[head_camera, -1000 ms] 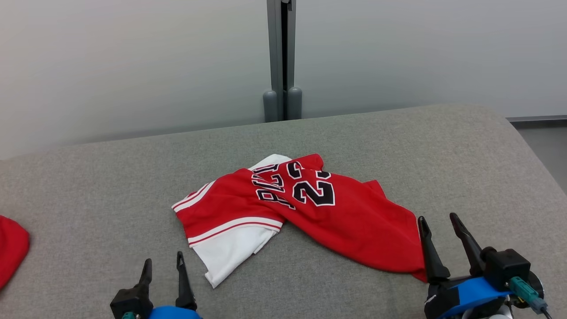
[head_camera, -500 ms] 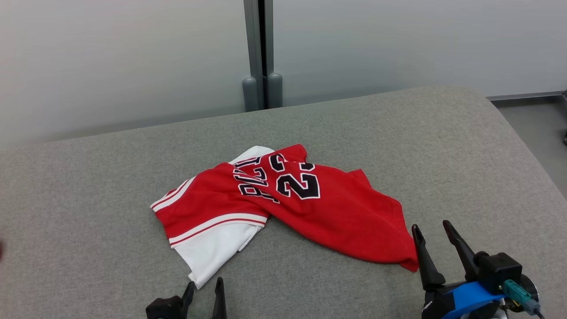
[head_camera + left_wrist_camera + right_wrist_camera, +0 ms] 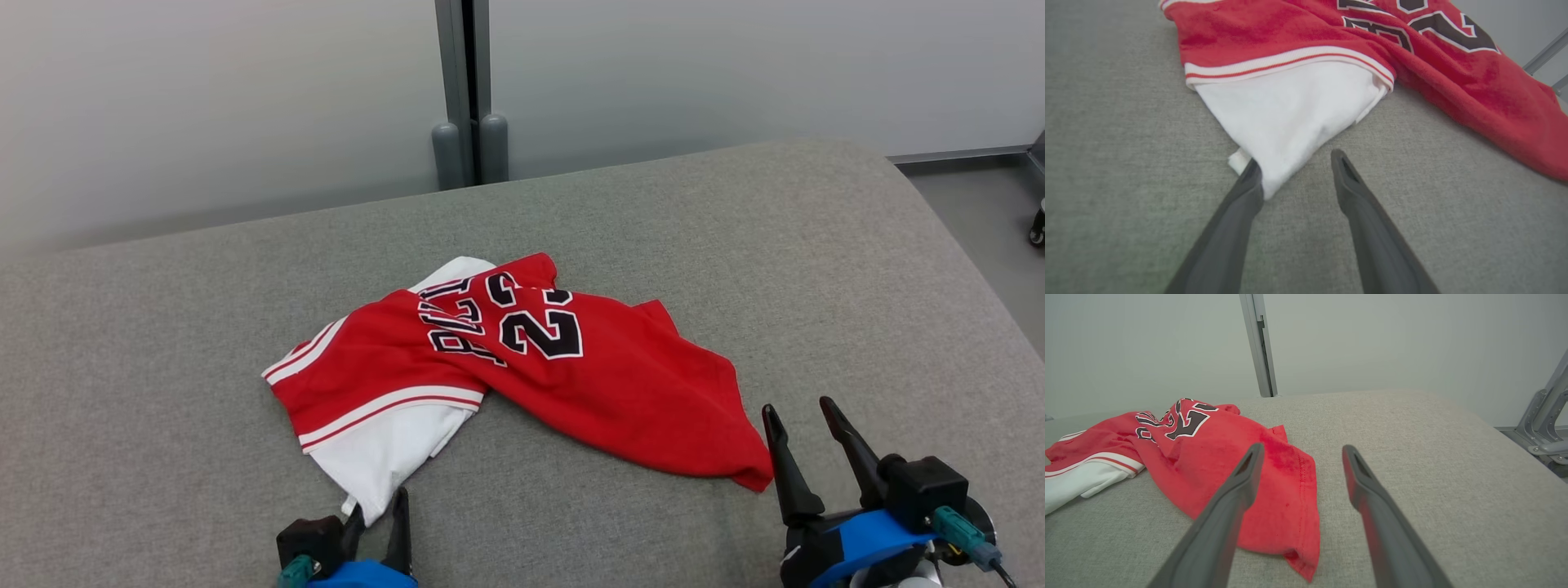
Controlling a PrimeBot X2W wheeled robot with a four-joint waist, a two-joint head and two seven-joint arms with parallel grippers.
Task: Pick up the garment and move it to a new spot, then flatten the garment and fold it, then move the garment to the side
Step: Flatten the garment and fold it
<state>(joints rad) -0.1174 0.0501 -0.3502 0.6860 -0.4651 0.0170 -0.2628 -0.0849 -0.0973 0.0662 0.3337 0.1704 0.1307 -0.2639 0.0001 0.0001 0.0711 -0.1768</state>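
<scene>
A red and white garment (image 3: pixel 571 384) with black numbers lies crumpled in the middle of the grey padded surface (image 3: pixel 735 245). My left gripper (image 3: pixel 378 505) is at the garment's near white corner (image 3: pixel 367 482). In the left wrist view its jaws (image 3: pixel 1295 157) stand open around that corner's tip, and the left finger (image 3: pixel 1237 204) touches the white cloth (image 3: pixel 1290 102). My right gripper (image 3: pixel 798 408) is open just beside the red corner (image 3: pixel 755 478). In the right wrist view the gripper (image 3: pixel 1303 447) hovers over the red hem (image 3: pixel 1290 506) with nothing held.
A pale wall with a grey metal post (image 3: pixel 461 90) stands behind the surface. The surface rounds off at the right towards the floor (image 3: pixel 980 212), where a caster (image 3: pixel 1037 233) shows. A metal frame (image 3: pixel 1547 424) stands at the right in the right wrist view.
The camera has turned, shifting the whole picture left and up. My left gripper has moved right to the white corner and its jaws have narrowed a little. The right gripper has hardly moved.
</scene>
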